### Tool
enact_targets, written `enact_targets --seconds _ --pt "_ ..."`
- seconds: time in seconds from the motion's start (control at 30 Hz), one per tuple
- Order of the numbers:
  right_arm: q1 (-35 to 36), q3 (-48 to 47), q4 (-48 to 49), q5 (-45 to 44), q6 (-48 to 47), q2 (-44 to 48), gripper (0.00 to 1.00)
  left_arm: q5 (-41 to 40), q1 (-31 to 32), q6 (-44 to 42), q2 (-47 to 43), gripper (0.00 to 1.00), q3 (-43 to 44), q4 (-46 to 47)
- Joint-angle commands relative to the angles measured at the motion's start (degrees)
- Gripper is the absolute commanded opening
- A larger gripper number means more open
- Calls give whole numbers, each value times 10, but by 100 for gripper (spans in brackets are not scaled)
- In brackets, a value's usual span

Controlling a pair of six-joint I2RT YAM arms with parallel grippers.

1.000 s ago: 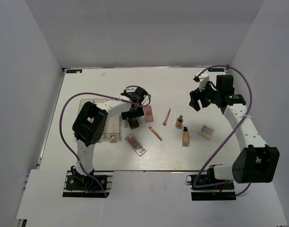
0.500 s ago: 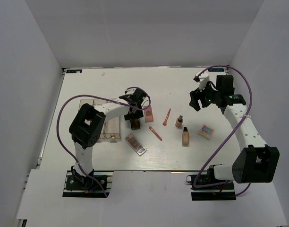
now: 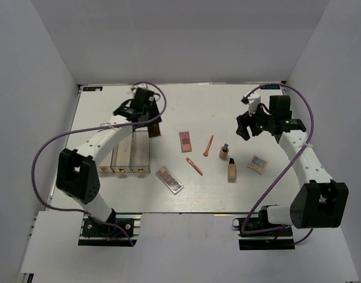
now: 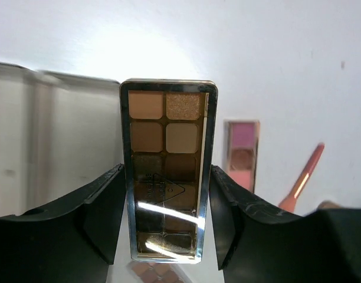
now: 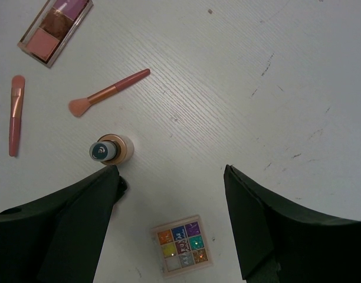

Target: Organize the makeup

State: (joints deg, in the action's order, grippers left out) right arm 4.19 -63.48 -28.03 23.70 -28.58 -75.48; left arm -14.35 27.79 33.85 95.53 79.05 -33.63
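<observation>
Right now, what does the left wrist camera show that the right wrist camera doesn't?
Only the left wrist view shows the left gripper holding a brown palette near the clear box. Only the right wrist view shows the open right gripper, a standing bottle, a multicoloured palette and a coral stick. Both show the pink palette and one coral brush.

We see the whole surface (image 3: 227, 112) from high above; both wrist views look down from nearer, sharing the pink palette (image 5: 55, 28).
</observation>
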Motion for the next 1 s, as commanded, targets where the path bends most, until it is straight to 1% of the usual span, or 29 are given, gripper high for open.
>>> enact_targets --seconds 0.0,0.03,0.1,0.27,0.37,0.47,0.57,0.7,0.97 --pt "-1 4 18 2 7 9 78 -6 -57 -47 -60 8 -22 -23" --pt "-3 6 18 2 7 9 79 -2 -83 -55 -77 8 -27 -24" --pt "-1 8 18 6 7 8 79 -2 -106 -79 -88 8 -31 -34" --pt "-1 7 18 13 12 5 79 -16 -182 -134 -94 8 -46 -36" --pt "-1 8 18 9 11 8 79 -23 -215 -182 -93 9 -63 -29" --pt "-3 12 18 6 9 9 79 -40 -237 -203 -101 10 -79 -27" --pt "-2 14 18 6 8 11 79 -41 -251 -221 -109 11 -104 -17" --pt "-2 15 20 8 6 10 79 -32 -263 -251 -109 15 -132 -6" --pt "-4 20 21 12 2 7 79 -45 -268 -299 -112 16 -173 22"
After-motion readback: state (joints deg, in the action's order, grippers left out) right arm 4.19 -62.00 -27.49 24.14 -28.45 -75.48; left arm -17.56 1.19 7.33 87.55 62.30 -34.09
